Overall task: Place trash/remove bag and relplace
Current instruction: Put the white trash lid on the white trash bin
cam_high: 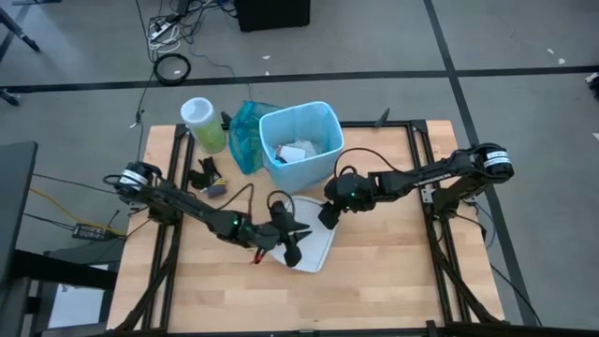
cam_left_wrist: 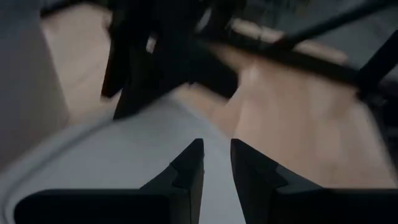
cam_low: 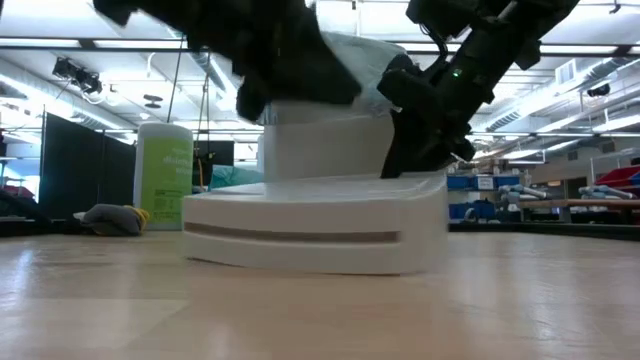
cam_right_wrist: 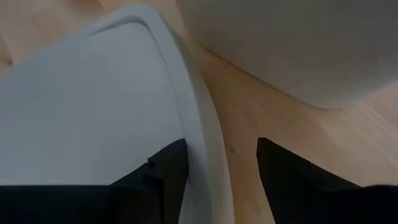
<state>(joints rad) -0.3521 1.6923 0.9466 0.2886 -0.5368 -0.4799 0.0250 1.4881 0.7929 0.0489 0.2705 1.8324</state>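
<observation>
Straddling the white bin lid's (cam_right_wrist: 93, 106) rim with my right gripper (cam_right_wrist: 217, 171), fingers apart either side, I judge lid handling is underway; my left gripper (cam_left_wrist: 216, 163), fingers narrowly apart, hovers over it; the blue-lined bin (cam_high: 301, 142) sits at twelve o'clock, trash (cam_high: 298, 151) inside; next needs a firm clamp; contact is hard to confirm.
</observation>
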